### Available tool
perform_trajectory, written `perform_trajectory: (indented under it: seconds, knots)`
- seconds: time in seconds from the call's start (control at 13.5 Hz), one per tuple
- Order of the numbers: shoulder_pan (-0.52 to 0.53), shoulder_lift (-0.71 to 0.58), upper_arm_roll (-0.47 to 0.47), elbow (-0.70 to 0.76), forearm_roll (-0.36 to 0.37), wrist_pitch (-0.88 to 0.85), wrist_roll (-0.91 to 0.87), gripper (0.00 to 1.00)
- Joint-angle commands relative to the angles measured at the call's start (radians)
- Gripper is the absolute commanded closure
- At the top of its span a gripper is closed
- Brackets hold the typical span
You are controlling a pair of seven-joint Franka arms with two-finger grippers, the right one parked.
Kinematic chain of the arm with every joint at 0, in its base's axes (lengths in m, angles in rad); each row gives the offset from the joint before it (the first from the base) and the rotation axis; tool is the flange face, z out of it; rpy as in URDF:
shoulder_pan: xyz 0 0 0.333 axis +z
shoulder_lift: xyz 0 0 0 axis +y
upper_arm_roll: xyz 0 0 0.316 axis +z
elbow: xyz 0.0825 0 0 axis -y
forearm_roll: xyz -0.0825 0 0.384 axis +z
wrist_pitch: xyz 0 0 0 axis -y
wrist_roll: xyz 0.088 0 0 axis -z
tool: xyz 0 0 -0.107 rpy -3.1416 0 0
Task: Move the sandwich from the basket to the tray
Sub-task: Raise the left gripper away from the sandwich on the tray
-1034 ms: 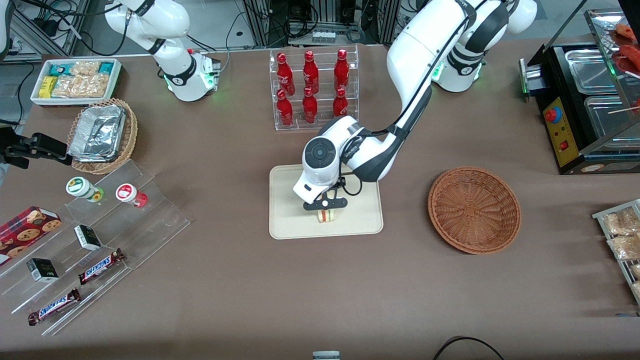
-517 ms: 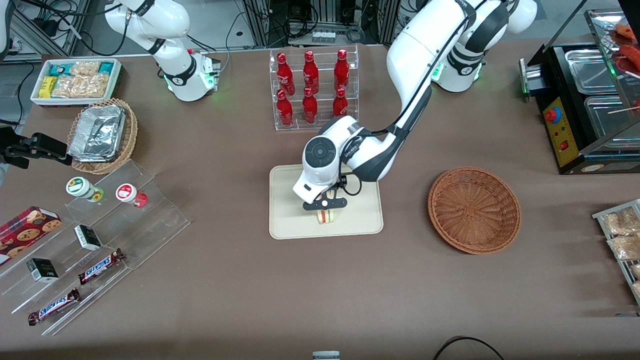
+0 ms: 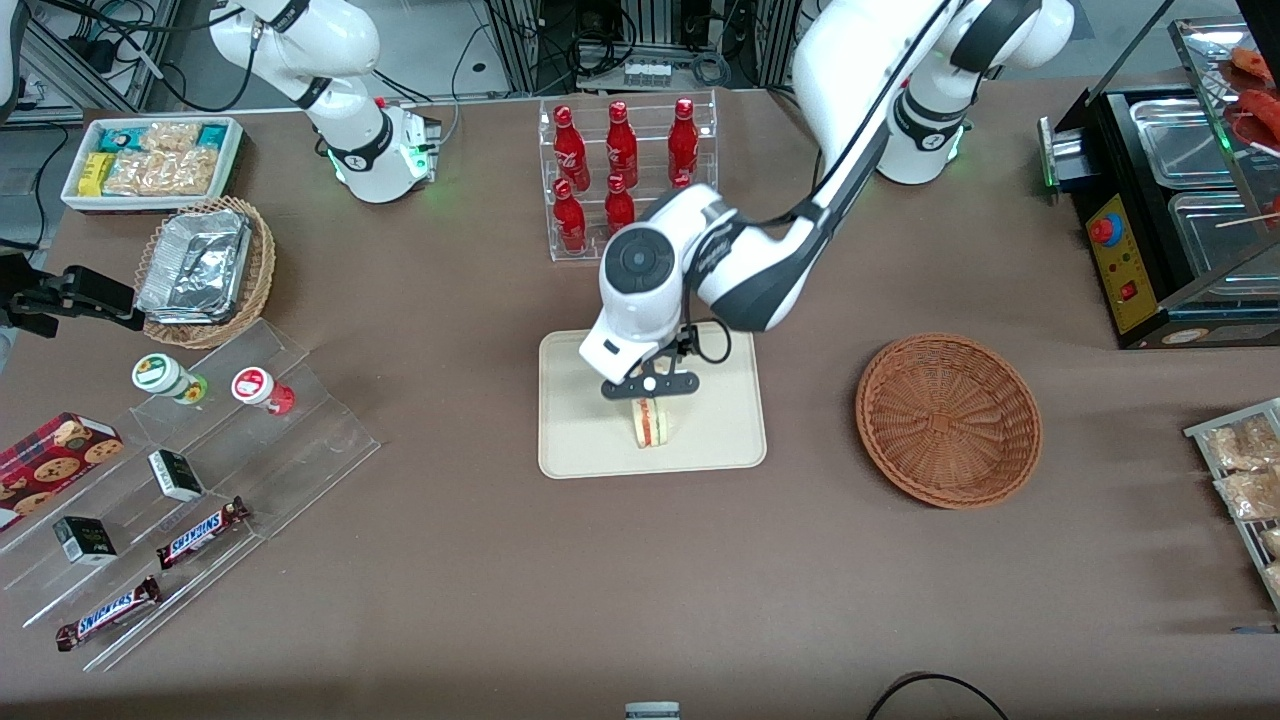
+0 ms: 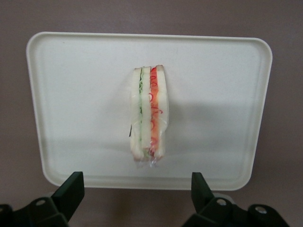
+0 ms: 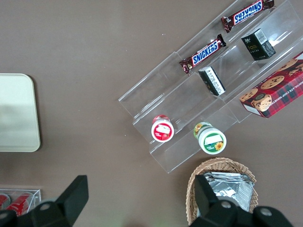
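So the gripper (image 3: 648,386) has let go and lifted straight up off the tray (image 3: 580,440); its jaws are spread wide with nothing between them. The sandwich (image 4: 149,113) now sits on its own near the tray's middle, standing on edge, while the wicker basket (image 3: 948,419) sits empty beside the tray. Looks basically done to me, just needs the arm to clear off.

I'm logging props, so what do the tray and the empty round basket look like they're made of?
The tray looks like smooth matte cream plastic, moulded with rounded corners. The basket is reddish-brown woven wicker, its weave strands visible. The open gripper hangs above the sandwich.
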Motion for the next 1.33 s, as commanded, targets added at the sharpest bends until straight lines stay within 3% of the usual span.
perform_trajectory:
  seconds: [0.0,0.37,0.59,0.89,1.26]
  knots:
    - [0.000,-0.061,0.009,-0.015,0.004,-0.055,-0.011,0.00]
    - [0.015,-0.122,0.017,0.000,0.013,-0.075,-0.005,0.00]
    - [0.069,-0.150,0.015,-0.009,0.013,-0.084,0.003,0.00]
    - [0.156,-0.200,0.014,-0.021,-0.002,-0.136,0.153,0.00]
    - [0.218,-0.252,0.014,-0.079,-0.001,-0.147,0.165,0.00]
